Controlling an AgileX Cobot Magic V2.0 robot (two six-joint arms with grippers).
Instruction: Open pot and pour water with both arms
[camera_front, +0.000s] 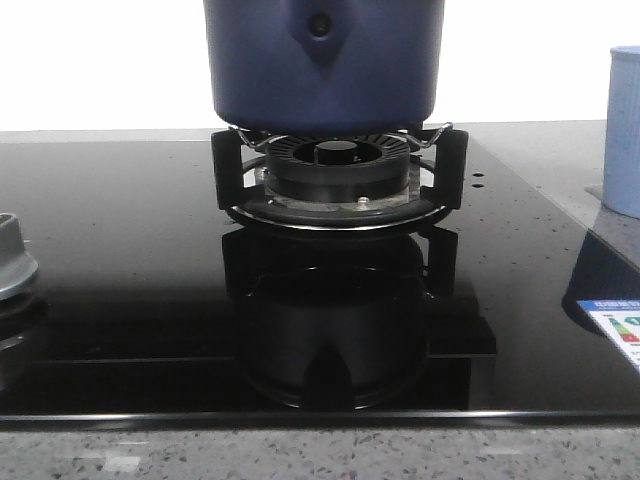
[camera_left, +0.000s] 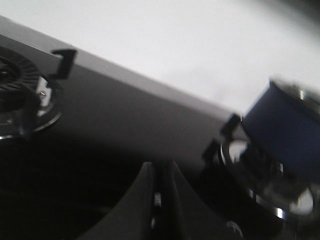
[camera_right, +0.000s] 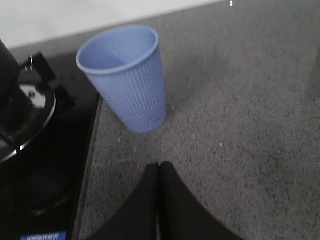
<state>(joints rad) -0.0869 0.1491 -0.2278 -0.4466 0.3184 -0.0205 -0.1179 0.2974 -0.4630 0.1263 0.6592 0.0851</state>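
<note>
The pot (camera_front: 322, 62) is seated on the burner (camera_front: 338, 172), a cup (camera_right: 127, 76) is stood beside the stove, and both the left gripper (camera_left: 161, 186) and right gripper (camera_right: 159, 186) are pressed together, empty.

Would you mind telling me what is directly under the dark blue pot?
The pot sits on the black pan support of a gas burner set in the glossy black hob. The pot's base is hidden.
</note>
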